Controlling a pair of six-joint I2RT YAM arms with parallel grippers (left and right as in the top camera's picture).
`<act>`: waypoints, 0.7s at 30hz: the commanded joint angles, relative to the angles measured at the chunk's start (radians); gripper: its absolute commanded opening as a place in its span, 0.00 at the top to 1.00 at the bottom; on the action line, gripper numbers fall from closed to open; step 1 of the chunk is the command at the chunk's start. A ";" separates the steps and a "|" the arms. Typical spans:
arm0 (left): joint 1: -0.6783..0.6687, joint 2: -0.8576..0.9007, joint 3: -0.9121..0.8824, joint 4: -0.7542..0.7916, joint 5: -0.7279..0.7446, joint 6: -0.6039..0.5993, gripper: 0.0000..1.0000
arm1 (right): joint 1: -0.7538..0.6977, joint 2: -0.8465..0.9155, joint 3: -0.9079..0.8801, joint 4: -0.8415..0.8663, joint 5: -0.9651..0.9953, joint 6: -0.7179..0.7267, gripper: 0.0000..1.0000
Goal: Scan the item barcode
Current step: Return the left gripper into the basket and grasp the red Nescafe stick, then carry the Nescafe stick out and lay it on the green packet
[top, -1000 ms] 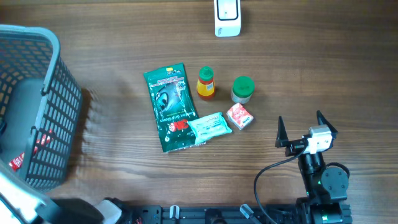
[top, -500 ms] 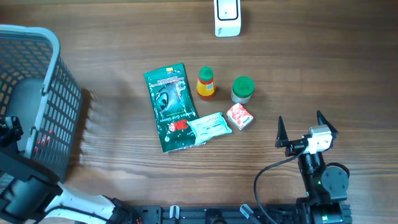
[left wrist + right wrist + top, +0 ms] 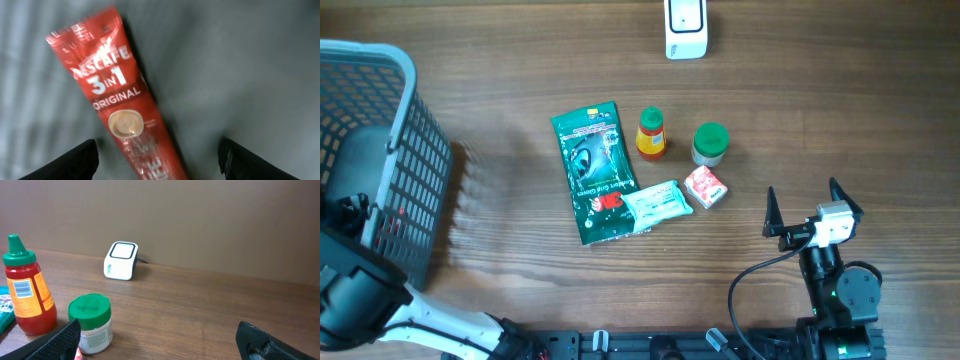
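Note:
A red Nescafe 3-in-1 sachet (image 3: 117, 107) lies on the grey floor of the basket (image 3: 415, 150). My left gripper (image 3: 157, 160) hangs over its lower end inside the basket. Its dark fingers (image 3: 75, 162) stand apart on either side of the sachet, open, with gaps showing. In the overhead view the left gripper (image 3: 342, 212) is partly hidden by the basket mesh. The white scanner (image 3: 685, 28) stands at the table's far edge, also visible as the white scanner (image 3: 120, 261). My right gripper (image 3: 802, 190) rests open at the front right, holding nothing.
On the table's middle lie a green packet (image 3: 595, 170), a red sauce bottle (image 3: 651, 133), a green-lidded jar (image 3: 710, 143), a small red box (image 3: 706, 186) and a teal pack (image 3: 657, 202). The jar (image 3: 91, 322) and bottle (image 3: 26, 292) stand left of my right gripper.
My left arm has moved further into the basket, toward the sachet. The right arm and the items on the table have not moved.

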 commanded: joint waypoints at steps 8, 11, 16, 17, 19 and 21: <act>0.002 0.002 -0.181 0.100 0.074 0.001 0.96 | 0.003 0.002 -0.001 0.002 -0.013 -0.009 0.00; 0.003 -0.088 -0.100 0.031 0.274 0.001 0.96 | 0.003 0.002 -0.001 0.002 -0.013 -0.009 0.00; 0.003 -0.297 0.069 -0.087 0.403 0.001 0.96 | 0.003 0.002 -0.001 0.002 -0.013 -0.009 0.00; 0.003 -0.345 0.105 -0.100 0.402 0.001 0.96 | 0.003 0.002 -0.001 0.002 -0.013 -0.009 0.00; 0.003 -0.462 0.178 -0.102 0.397 0.000 0.96 | 0.003 0.002 -0.001 0.002 -0.013 -0.008 0.00; 0.003 -0.561 0.221 -0.081 0.375 0.000 0.96 | 0.003 0.002 -0.001 0.002 -0.013 -0.009 0.00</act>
